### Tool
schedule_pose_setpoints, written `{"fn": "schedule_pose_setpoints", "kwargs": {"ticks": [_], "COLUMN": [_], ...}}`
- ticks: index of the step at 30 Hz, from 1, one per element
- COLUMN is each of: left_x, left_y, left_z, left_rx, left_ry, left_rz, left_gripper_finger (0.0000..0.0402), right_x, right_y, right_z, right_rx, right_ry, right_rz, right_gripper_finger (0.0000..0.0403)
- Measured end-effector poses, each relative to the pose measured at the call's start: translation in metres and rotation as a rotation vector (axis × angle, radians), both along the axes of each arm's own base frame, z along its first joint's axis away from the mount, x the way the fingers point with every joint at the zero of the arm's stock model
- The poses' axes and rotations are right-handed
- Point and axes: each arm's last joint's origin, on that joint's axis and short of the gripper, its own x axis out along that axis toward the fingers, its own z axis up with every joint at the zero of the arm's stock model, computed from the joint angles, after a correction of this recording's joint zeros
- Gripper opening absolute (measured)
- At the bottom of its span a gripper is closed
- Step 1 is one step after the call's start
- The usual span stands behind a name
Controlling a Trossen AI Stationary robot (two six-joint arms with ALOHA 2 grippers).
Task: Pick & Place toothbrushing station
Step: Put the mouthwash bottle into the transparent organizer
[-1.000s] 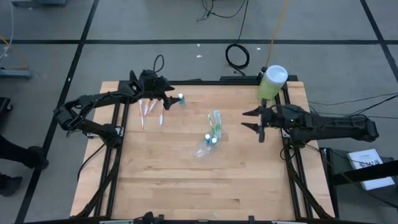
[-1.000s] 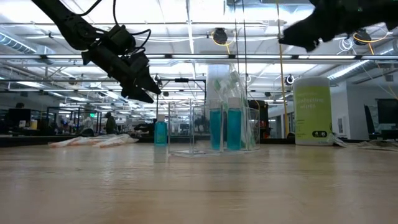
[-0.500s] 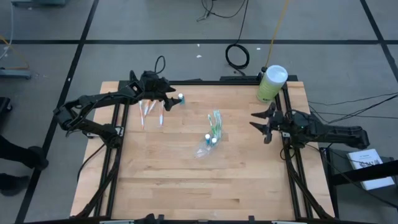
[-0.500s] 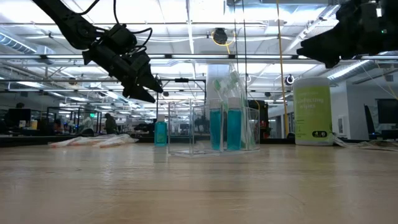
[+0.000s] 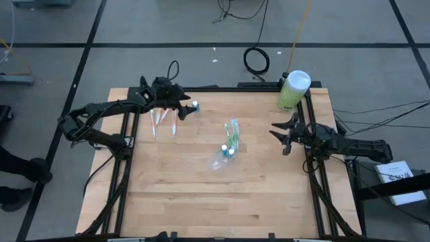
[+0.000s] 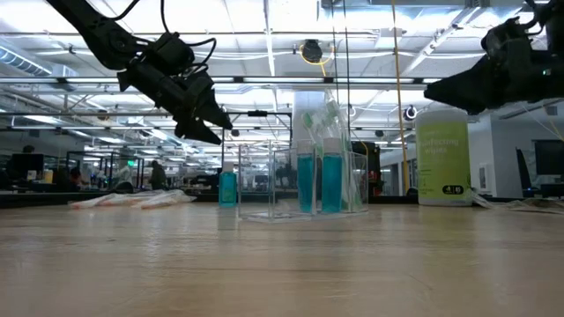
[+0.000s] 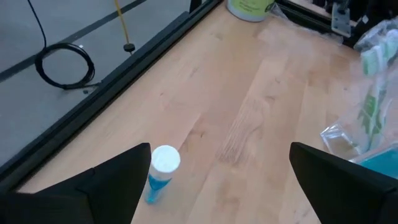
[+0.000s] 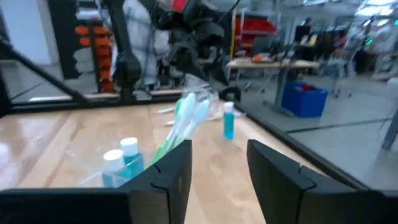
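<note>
Centrally on the wooden table [image 5: 201, 202] stands the clear holder [image 5: 222, 160], with two blue-bodied tubes [image 6: 315, 180] upright in it, white caps up, and green-white brushes [image 5: 234, 131] leaning out toward the far edge; in the low view the holder's clear walls [image 6: 264, 180] surround the tubes and the brush heads rise above them. Off toward the far left corner a lone tube [image 5: 195, 105] stands upright on the bare wood, apart from the holder; the left wrist view shows its white cap [image 7: 165, 158] just beside one dark finger. Next to it, farther left, pink-white brushes [image 5: 162, 119] lie flat in a small bunch. The left gripper [image 5: 183, 109] hovers above the table between those brushes and the lone tube, its fingers spread and holding nothing. The right gripper [image 5: 282, 135] hangs near the table's right edge, well apart from the holder, raised off the wood, fingers parted and empty. Behind it, at the far right corner, stands a pale-green canister [image 5: 293, 89] with a white lid.
</note>
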Motion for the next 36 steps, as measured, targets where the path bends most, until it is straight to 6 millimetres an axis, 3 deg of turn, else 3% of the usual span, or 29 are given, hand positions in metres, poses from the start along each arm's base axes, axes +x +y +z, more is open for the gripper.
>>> {"fn": "schedule_pose_setpoints", "kwargs": {"ticks": [6, 14, 19, 25, 36], "left_x": [0.002, 0.008, 0.013, 0.014, 0.023], "left_y": [-0.003, -0.013, -0.020, -0.022, 0.002], "left_z": [-0.001, -0.001, -0.004, -0.005, 0.045], "left_rx": [-0.083, -0.016, 0.161, 0.256, 0.134], "left_ry": [-0.016, 0.013, 0.127, 0.213, 0.369], "left_rz": [0.037, -0.047, -0.072, 0.045, 0.072], "left_gripper_finger": [0.0392, 0.0392, 0.0392, 0.0392, 0.0392], "right_x": [-0.001, 0.000, 0.000, 0.000, 0.000], "right_y": [0.000, 0.000, 0.000, 0.000, 0.000], "right_z": [0.001, -0.002, -0.002, -0.002, -0.002], "right_rx": [-0.050, 0.097, 0.107, 0.107, 0.107], "right_ry": [-0.051, -0.067, -0.069, -0.069, -0.069], "right_rz": [-0.003, 0.005, 0.004, 0.004, 0.004], "right_gripper_finger": [0.0118, 0.0099, 0.0098, 0.0098, 0.0098]}}
